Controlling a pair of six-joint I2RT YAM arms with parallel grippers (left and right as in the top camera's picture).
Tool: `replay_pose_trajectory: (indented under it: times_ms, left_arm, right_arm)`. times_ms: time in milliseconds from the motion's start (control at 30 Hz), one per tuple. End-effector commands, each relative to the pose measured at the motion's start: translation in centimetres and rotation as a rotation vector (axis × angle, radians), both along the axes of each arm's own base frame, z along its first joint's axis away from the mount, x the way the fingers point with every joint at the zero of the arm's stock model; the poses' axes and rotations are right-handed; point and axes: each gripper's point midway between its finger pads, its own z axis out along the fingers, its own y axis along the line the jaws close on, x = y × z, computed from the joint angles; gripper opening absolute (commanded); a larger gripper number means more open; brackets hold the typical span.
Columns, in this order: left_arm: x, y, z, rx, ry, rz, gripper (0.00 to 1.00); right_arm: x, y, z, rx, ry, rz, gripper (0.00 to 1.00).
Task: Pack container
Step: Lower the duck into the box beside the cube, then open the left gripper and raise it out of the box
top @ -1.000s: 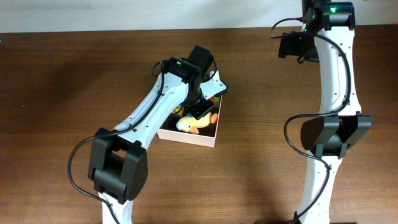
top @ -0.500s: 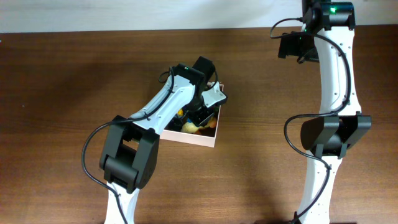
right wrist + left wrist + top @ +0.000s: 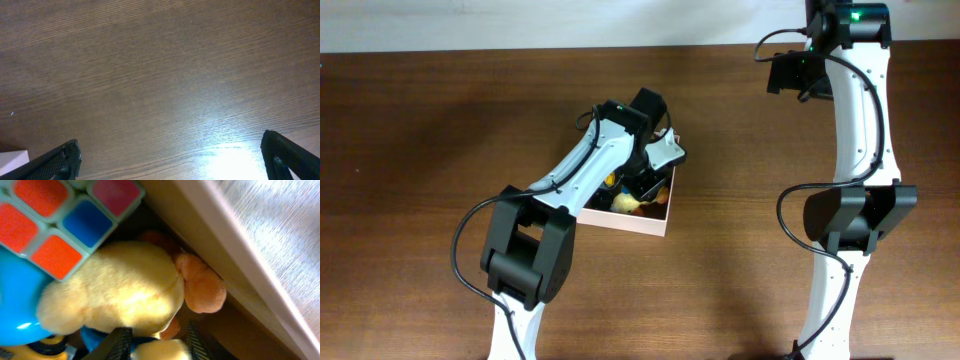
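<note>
Dark wood desk (image 3: 440, 150), box (image 3: 625, 224) sitting mid-desk. Left hand (image 3: 157, 345) is down inside it near one wall, fingers either side of a yellow plush duck (image 3: 115, 290) beside a puzzle cube (image 3: 65, 215). Can't tell if it's squeezing. I'd let go low, then lift straight up. Right hand (image 3: 172, 160) is spread wide, well away from the box.

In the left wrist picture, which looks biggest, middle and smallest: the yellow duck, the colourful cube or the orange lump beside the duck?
1. yellow duck
2. colourful cube, though the frame cuts it off
3. orange lump
</note>
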Motion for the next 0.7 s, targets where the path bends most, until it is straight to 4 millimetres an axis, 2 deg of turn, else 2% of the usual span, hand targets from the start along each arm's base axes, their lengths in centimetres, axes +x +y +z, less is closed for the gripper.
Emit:
replay_pose_trajectory:
  times_ms: [0, 100, 200, 500, 633, 667]
  left_arm:
    - [1.7, -0.7, 1.0, -0.021, -0.053, -0.007, 0.47]
    - [2.3, -1.0, 1.8, -0.034, -0.076, -0.007, 0.66]
    - [2.7, -1.2, 2.4, -0.043, -0.091, -0.007, 0.72]
    - [3.0, -1.4, 2.8, -0.051, -0.106, -0.007, 0.73]
    - [4.4, -2.0, 4.7, -0.077, -0.163, -0.004, 0.73]
    - [5.3, -2.0, 5.6, -0.074, -0.2, 0.013, 0.73]
  right_arm:
    - [-0.1, -0.4, 0.3, -0.009, -0.006, -0.018, 0.99]
    - [-0.1, -0.4, 0.3, -0.009, -0.006, -0.018, 0.99]
    - [-0.1, -0.4, 0.3, -0.009, -0.006, -0.018, 0.99]
    - [-0.1, -0.4, 0.3, -0.009, -0.006, -0.018, 0.99]
    - [-0.1, -0.4, 0.3, -0.009, -0.006, -0.018, 0.99]
    - [-0.1, -0.4, 0.3, -0.009, -0.006, -0.018, 0.99]
